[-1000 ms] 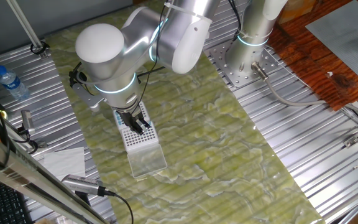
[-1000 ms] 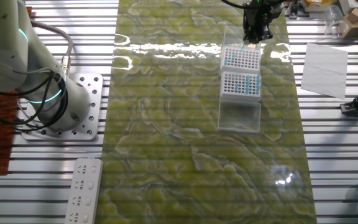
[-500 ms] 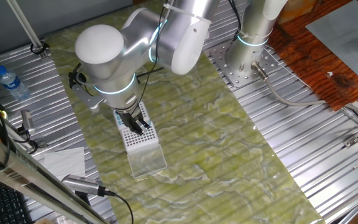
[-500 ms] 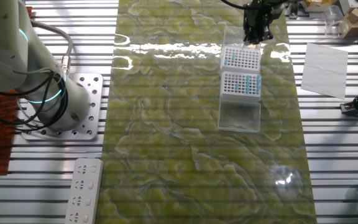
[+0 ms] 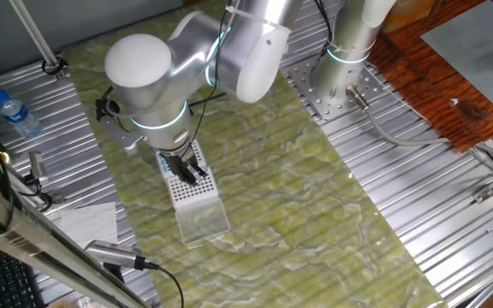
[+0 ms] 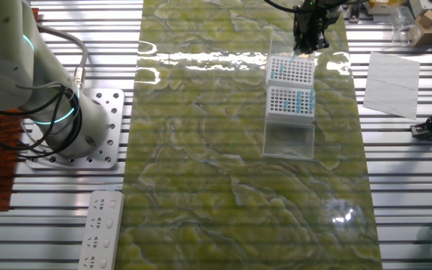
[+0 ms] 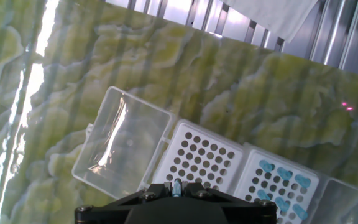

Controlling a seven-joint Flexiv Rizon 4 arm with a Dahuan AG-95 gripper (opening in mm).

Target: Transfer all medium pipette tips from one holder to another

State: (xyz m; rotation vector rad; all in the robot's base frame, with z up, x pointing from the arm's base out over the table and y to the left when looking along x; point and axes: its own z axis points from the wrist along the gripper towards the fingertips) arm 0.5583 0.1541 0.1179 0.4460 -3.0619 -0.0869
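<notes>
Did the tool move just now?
No. The tool sits at the same spot over the far rack as before.

Two white racks stand end to end on the worktop (image 6: 201, 165): one rack (image 6: 290, 70) under the hand and a second rack (image 6: 291, 100) beside it. Two clear lids (image 6: 288, 140) lie open, one at each outer end. One water bottle (image 5: 14, 114), one power strip (image 6: 100, 229) and one paper sheet (image 6: 391, 73) lie around. The blue pipette tips (image 6: 300, 102) are small but can be told apart.
</notes>
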